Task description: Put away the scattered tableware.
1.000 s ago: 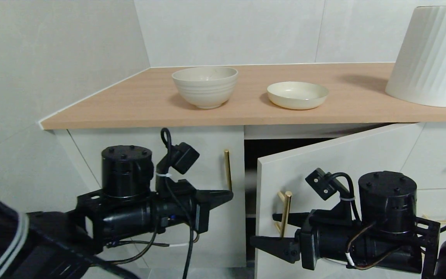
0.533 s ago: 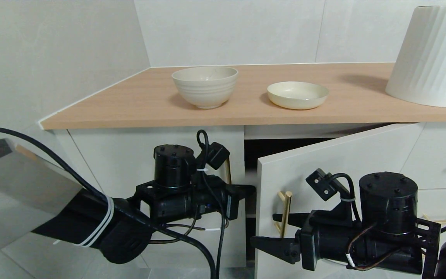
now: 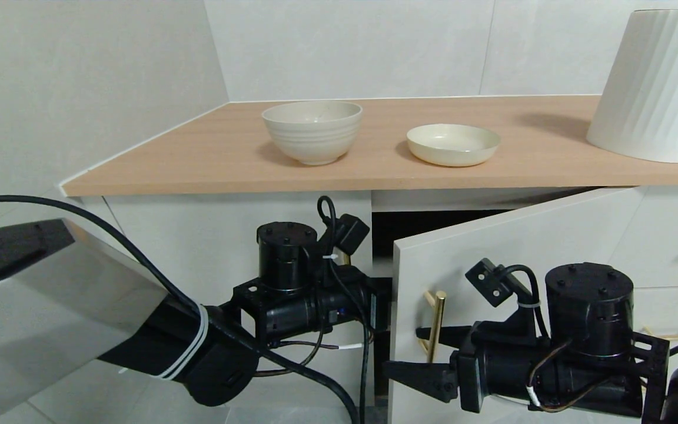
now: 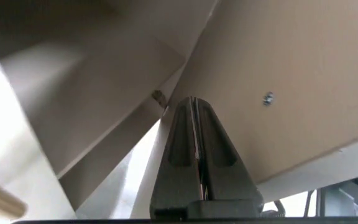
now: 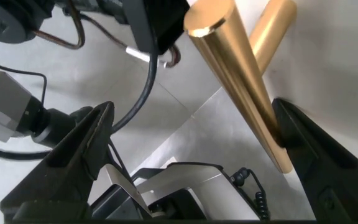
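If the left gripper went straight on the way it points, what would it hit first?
Likely the brown inner face of the open white cabinet door: the shut left gripper points into the gap behind it, though depth is unclear.

light: bright, even; shadows: soft beside bowl [image 3: 312,131]; glare: brass handle [image 5: 229,68]; blur: left wrist view

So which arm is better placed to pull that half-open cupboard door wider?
Probably right. The right end effector is open astride the gold handle on the door, ready to close and pull. The left end effector is shut, tucked in the gap behind the door's edge.
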`<state>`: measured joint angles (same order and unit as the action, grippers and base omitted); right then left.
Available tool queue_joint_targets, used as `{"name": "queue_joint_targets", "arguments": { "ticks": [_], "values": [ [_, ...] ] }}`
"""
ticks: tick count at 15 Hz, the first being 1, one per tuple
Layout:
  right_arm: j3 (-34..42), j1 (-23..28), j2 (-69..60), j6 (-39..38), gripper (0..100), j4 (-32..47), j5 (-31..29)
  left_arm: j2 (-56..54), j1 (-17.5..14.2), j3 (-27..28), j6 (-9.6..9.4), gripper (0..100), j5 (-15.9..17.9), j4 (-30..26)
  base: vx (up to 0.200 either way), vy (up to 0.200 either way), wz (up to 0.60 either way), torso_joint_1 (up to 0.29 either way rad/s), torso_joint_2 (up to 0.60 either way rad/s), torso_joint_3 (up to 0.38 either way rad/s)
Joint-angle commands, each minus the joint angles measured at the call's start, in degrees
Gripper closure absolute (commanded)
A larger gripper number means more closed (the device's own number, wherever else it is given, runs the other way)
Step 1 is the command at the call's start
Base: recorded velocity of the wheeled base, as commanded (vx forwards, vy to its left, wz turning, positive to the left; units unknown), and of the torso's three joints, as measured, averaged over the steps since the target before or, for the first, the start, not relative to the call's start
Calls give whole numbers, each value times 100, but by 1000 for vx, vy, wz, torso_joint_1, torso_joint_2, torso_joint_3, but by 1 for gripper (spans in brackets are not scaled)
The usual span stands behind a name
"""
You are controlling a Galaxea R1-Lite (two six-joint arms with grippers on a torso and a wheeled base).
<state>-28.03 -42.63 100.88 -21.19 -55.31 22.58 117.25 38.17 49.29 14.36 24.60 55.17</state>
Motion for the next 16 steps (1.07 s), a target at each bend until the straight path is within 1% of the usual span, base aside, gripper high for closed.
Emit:
{"name": "queue_joint_targets", "arguments": {
  "ticks": [1,3,5,6,9,11,14,16],
  "values": [
    [25,62,-68,18,0,-15,-16,-18,50,-33,-3,100,1,20,0,0,0,0,0,0],
    [25,159,-86,18,0,-15,-25,-9,59,-33,-3,100,10,28,0,0,0,0,0,0],
    [52,334,-86,36,0,-15,-34,35,129,-16,-3,100,27,213,0,0,0,0,0,0],
    [122,528,-103,45,0,-24,-34,61,156,-16,-3,100,36,327,0,0,0,0,0,0],
    [254,1152,-411,80,0,-33,-25,26,165,-24,-3,100,45,354,0,0,0,0,0,0],
    [772,1477,-1017,132,0,-24,-8,17,173,-24,-3,100,45,354,0,0,0,0,0,0],
    [1335,1486,-1844,132,0,46,-8,26,191,-42,-3,100,36,345,0,0,0,0,0,0],
    [1467,1451,-2292,132,0,451,-8,17,226,-68,-3,100,36,345,0,0,0,0,0,0]
  ]
}}
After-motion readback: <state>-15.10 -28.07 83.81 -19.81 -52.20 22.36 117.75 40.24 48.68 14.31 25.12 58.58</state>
